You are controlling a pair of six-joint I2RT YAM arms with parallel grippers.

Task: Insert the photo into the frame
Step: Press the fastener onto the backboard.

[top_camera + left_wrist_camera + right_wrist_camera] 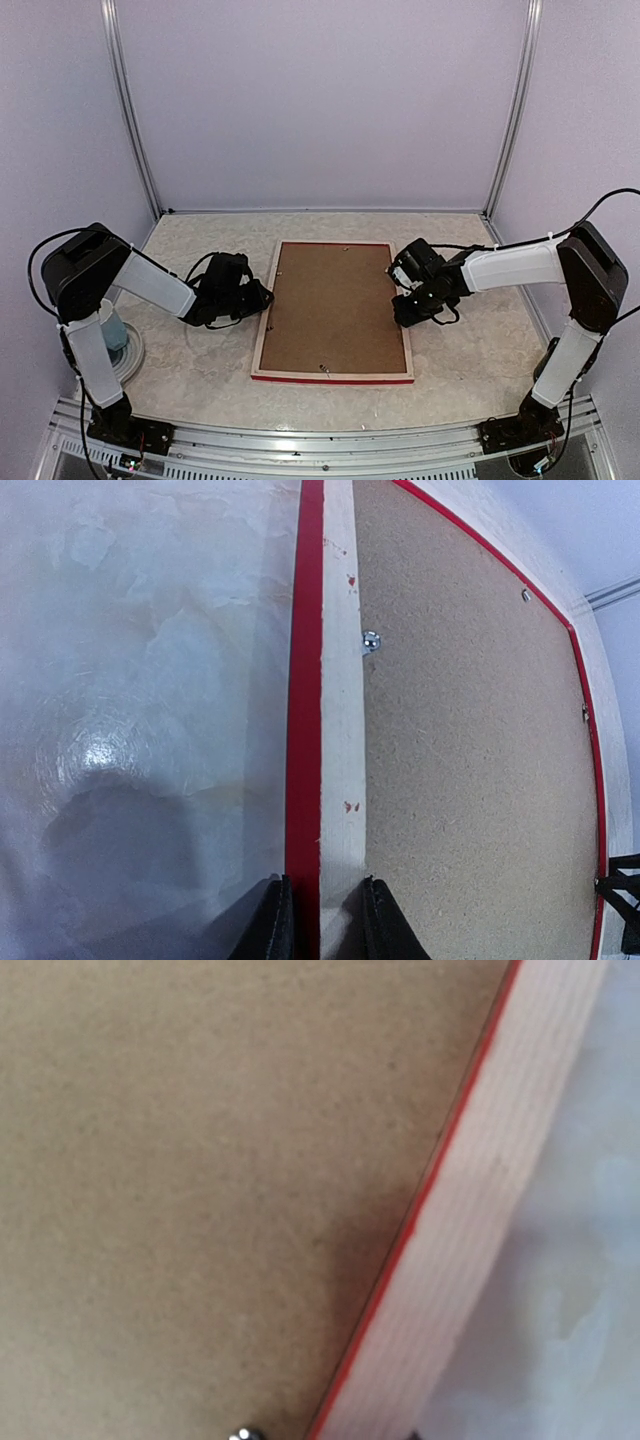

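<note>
The left gripper [320, 925] pinches the frame [335, 377] by its left rail; I cannot tell the right gripper [405, 290]'s grip. With the backing panel [335, 305] facing up, opening the right gripper seems next.

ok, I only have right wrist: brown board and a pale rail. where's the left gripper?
Observer: Left gripper is on the frame's left rail, one finger each side of it.
Operator: and mine, where on the frame?
Observer: Right gripper is at the right rail, around its middle.
Operator: anything else around?
Observer: A pale blue object on a white disc, near left, partly hidden.
</note>
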